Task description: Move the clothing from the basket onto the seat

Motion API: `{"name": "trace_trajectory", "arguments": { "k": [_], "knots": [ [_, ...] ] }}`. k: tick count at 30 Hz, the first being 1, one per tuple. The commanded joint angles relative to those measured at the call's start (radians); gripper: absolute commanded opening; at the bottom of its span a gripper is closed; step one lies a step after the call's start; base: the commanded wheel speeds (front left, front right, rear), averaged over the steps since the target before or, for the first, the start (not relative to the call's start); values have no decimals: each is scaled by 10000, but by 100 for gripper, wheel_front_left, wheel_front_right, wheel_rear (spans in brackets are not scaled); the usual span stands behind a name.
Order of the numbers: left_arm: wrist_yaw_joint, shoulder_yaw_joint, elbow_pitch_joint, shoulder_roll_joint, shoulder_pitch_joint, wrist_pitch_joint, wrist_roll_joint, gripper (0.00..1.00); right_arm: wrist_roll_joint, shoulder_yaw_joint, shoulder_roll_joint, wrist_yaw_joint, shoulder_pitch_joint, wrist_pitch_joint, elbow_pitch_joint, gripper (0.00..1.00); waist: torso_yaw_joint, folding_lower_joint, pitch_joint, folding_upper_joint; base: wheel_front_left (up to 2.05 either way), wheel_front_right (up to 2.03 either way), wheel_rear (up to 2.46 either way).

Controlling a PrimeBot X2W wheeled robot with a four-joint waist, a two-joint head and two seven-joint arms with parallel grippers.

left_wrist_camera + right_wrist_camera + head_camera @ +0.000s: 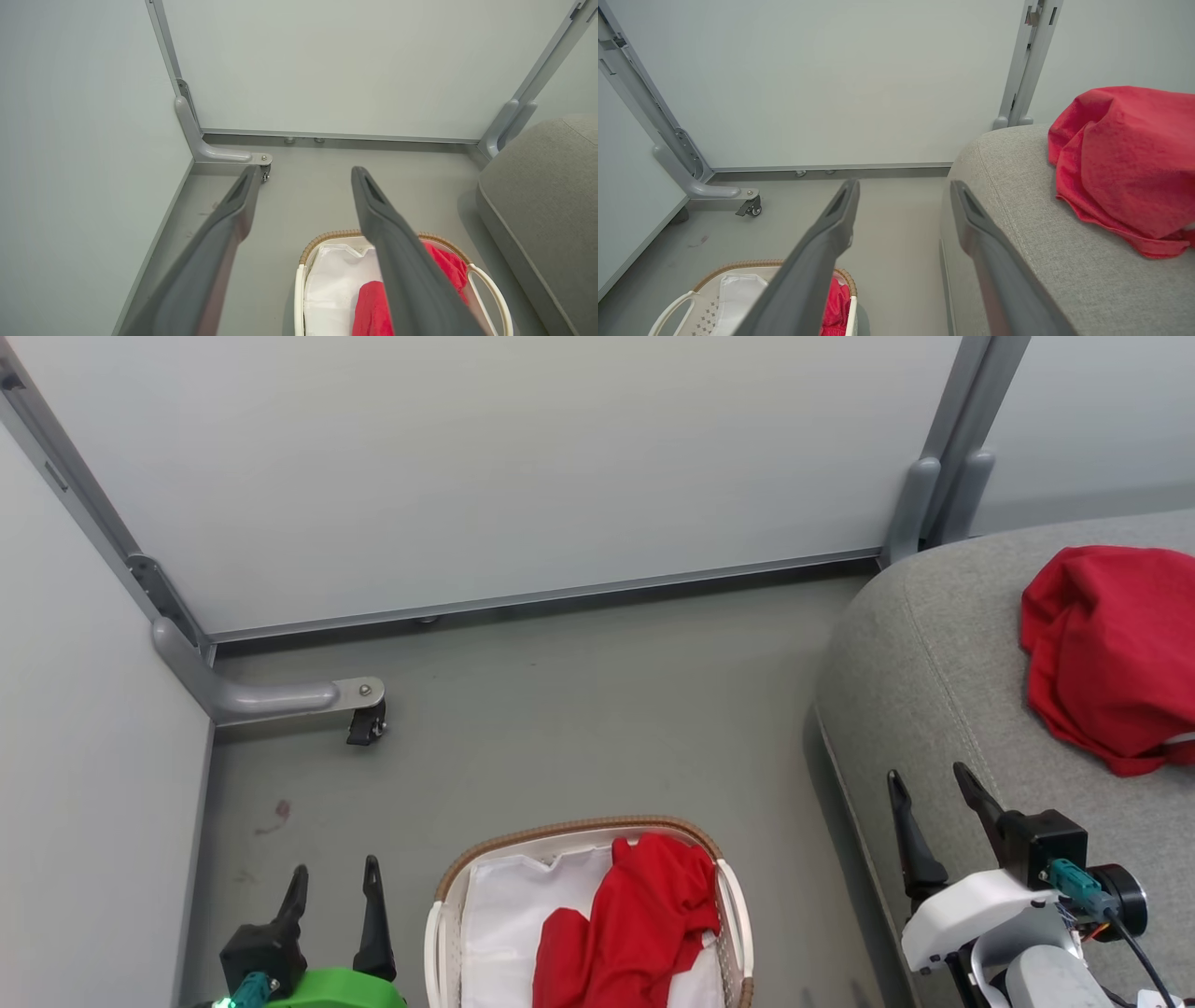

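Both pincers stand released and hold nothing. The left pincer (335,870) hangs over the floor (579,709) just beside the basket (435,943), and the right pincer (927,775) hangs over the front edge of the seat (896,644). One red garment (1111,653) lies crumpled on the seat. The other clothing (644,915) is in the basket, heaped on its right half over the white liner (499,919). We judge that this cloth is light and soft. It will sag and trail when we lift it, and it cannot break. We would take hold at the highest fold near the far rim and pinch a thick bunch there. We would keep away from the liner, so that it does not come up together with the cloth.
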Motion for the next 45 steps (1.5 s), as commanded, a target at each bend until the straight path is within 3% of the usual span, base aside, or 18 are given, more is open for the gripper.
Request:
{"name": "trace_trajectory", "arguments": {
  "k": [1, 7, 19, 31, 45],
  "knots": [
    [18, -40, -24, 32, 137, 1, -59, 100, 109, 25, -32, -14, 86, -5, 5, 100, -27, 1, 15, 0, 0, 0, 0],
    [-103, -302, 20, 32, -216, 2, -168, 100, 204, 129, -31, -14, -187, -3, -107, 100, -187, 1, 351, 0, 0, 0, 0],
    [-539, -1311, 872, 33, -2275, 2, -919, 100, 410, 670, -31, -14, -1774, -3, -1175, 100, -998, 1, 2782, 0, 0, 0, 0],
    [-878, -2185, 2980, 47, -5287, -1, -850, 100, 969, 1339, -23, -14, -3445, -3, -2671, 100, -1933, 1, 5493, 0, 0, 0, 0],
    [-1115, -2753, 5613, 117, -6933, -1, -650, 100, 1700, 1623, -24, -14, -4299, -4, -3508, 100, -2673, 1, 7296, 0, 0, 0, 0]
  ]
}}
